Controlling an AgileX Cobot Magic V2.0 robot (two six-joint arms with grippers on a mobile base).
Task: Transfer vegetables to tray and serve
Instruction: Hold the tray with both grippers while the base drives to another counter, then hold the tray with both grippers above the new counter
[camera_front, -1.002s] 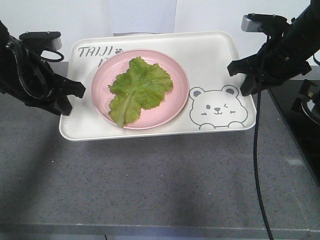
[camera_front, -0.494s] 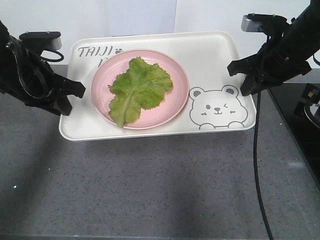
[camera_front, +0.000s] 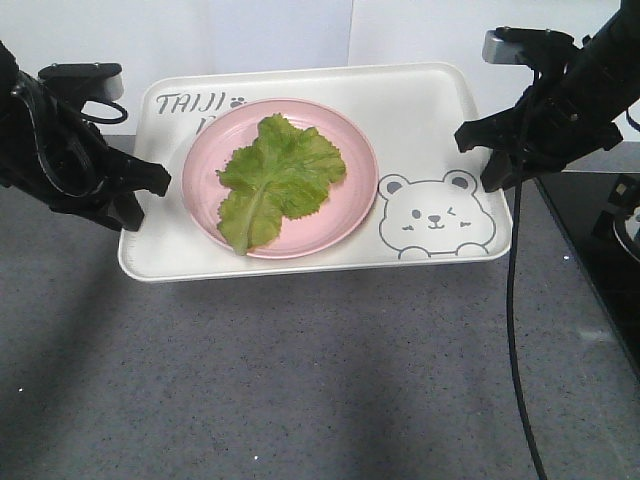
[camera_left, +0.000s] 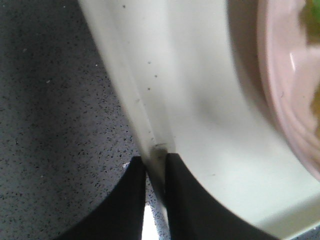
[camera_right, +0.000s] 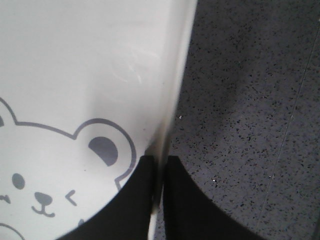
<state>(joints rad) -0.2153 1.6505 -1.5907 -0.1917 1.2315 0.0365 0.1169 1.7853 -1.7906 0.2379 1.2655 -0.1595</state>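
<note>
The lettuce (camera_front: 277, 180) lies flat on a round pink plate (camera_front: 350, 205), rib running toward the near-left rim, its frilly edges all inside the plate's border. The plate sits on the tray (camera_front: 420, 110), left of centre, covering part of the grey "TAIJI" lettering (camera_front: 190, 102) at the far-left corner; the winking bear drawing (camera_front: 435, 217) fills the near-right corner, just beside the plate. The tray's near edge hangs over the grey speckled floor (camera_front: 300, 370) with a shadow beneath it, and its far edge reaches up against the white wall behind — no part touches the floor. The left gripper (camera_left: 155, 165) pinches the tray's left rim, one black finger (camera_left: 127, 200) outside and under the lip, the other on the inner side, the rim wedged tight between them. The right gripper (camera_right: 159, 165) is clamped on the right rim in the same way, beside the bear's ear (camera_right: 102, 150). In the front view both black arms flank the tray, and a black cable (camera_front: 512, 330) hangs from the right arm down in front of the floor — a dark glossy surface (camera_front: 600, 240) lies at the far right.
</note>
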